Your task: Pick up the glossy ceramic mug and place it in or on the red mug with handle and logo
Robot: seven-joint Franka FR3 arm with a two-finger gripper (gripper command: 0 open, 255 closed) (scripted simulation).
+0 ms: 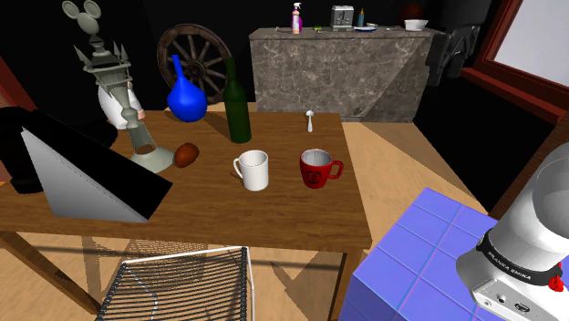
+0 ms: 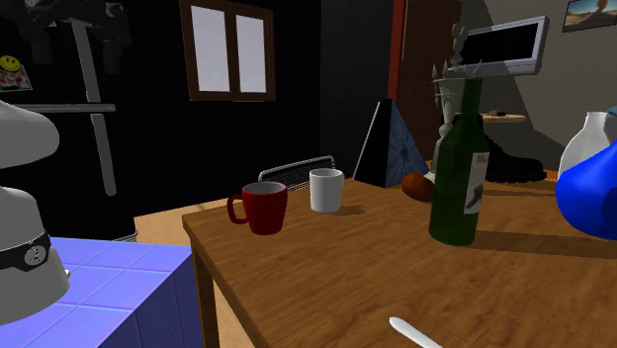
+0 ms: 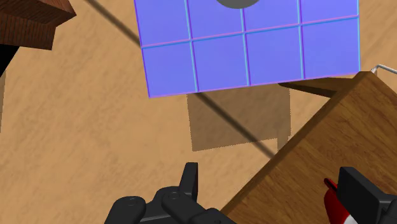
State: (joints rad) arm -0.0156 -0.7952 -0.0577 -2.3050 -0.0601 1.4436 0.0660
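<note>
Hanging with its two fingers spread wide and nothing between them, the tool (image 3: 270, 172) is pointing down at the wooden floor (image 3: 95, 127), with the worktop (image 3: 331, 127) corner just beside it and the blue tiled stand (image 3: 254, 51) beyond. Well apart from the tool, the white mug (image 1: 253, 170) is standing upright on the worktop, near the red mug (image 1: 316, 168) but not touching it.

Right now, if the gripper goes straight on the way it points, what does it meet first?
Probably the wooden floor, which lies ahead of the open gripper; the table edge is close beside it, so depth leaves this uncertain.
</note>
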